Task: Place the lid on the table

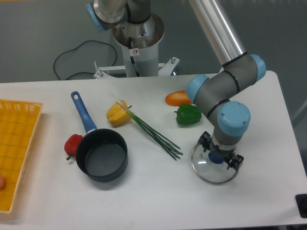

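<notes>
Glass lid (214, 168) lies flat on the white table (158, 201), right under the gripper (218, 156). Its fingers stand spread on either side of the blue knob, with a little gap showing, so they seem apart rather than pinching. Just behind the gripper sits a green pepper (188, 115), an orange one (178, 98) beyond it. Chives (156, 135) lie to its left, the pot (101, 154) farther left.

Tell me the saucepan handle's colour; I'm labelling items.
Blue, clearest in the fixed camera view: the saucepan handle angles up-left from the dark pot.
</notes>
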Controlling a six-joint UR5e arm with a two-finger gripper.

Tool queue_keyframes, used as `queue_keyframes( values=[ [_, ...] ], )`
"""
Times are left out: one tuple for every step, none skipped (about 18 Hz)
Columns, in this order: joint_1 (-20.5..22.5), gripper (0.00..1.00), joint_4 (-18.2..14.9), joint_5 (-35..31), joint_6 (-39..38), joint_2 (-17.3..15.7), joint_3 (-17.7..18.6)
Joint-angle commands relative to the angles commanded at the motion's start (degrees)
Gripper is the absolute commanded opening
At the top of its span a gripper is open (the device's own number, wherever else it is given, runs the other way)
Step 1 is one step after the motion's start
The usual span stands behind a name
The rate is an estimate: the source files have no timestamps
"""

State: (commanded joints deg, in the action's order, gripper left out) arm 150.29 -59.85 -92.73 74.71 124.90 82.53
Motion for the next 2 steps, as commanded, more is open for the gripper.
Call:
queue_keyframes(
  values=[
    [0.09,1.00,0.00,0.00,0.09,-0.35,0.00],
    [0.00,1.00,0.00,-0.17,0.09,-0.35,0.00]
  ],
)
